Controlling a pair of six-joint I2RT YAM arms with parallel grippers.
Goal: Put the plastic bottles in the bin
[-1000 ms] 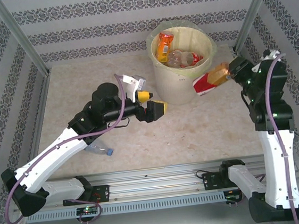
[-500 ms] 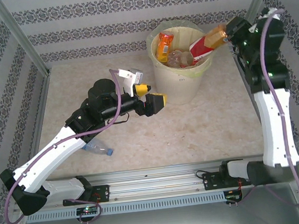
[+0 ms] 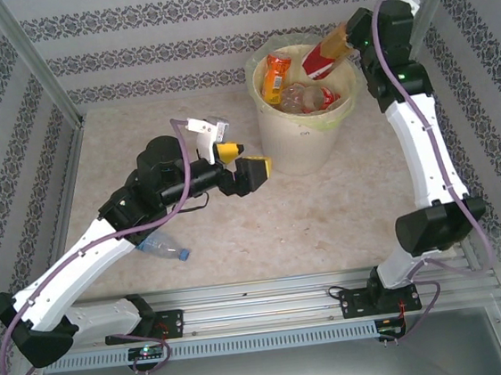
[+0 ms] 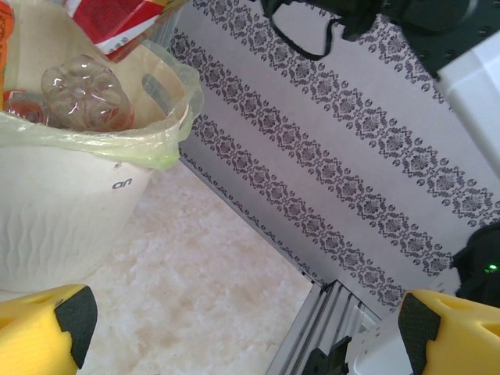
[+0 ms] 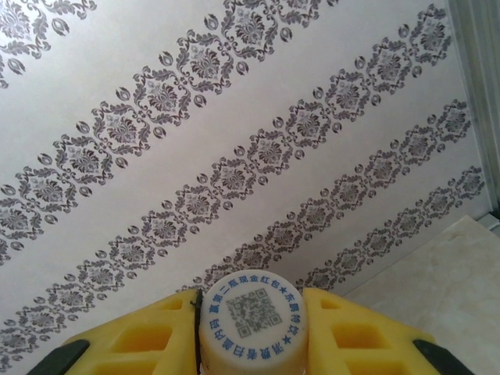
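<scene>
Change: Since half a second ago the right arm has been raised and swung left, so the held bottle [image 3: 326,51] has been carried from the bin's right rim to above its far-right part. The left arm has been drawn slightly back to the left.
Right tool: the right tool [image 3: 349,37] is clamped on the cap end of the held bottle. In the right wrist view its yellow fingers [image 5: 148,337] are pressed against both sides of the neck, below a white cap [image 5: 254,311] printed with a square code.
Held bottle: a red label is carried. The bottle is tilted, with its base pointed down and left over the bin's opening.
Left tool: the left tool [image 3: 241,165] is held with its jaws apart and nothing between them, above the surface [image 3: 325,215] just left of the bin. In the left wrist view both dark-tipped yellow fingers [image 4: 43,336] are seen wide apart.
Bin: the bin [image 3: 292,143] is stood at the far side of the surface, right of centre, lined with a pale green bag [image 4: 148,144].
Bottles inside: an orange-labelled bottle [image 3: 273,76], a crushed clear bottle [image 3: 299,100] and a red-labelled bottle [image 3: 331,100] are seen lying in the bin.
Loose bottle: a clear bottle with a blue cap [image 3: 164,248] is seen lying on the surface at the near left, partly covered by the left arm.
Surroundings: patterned walls [image 3: 218,48] are set around the surface.
</scene>
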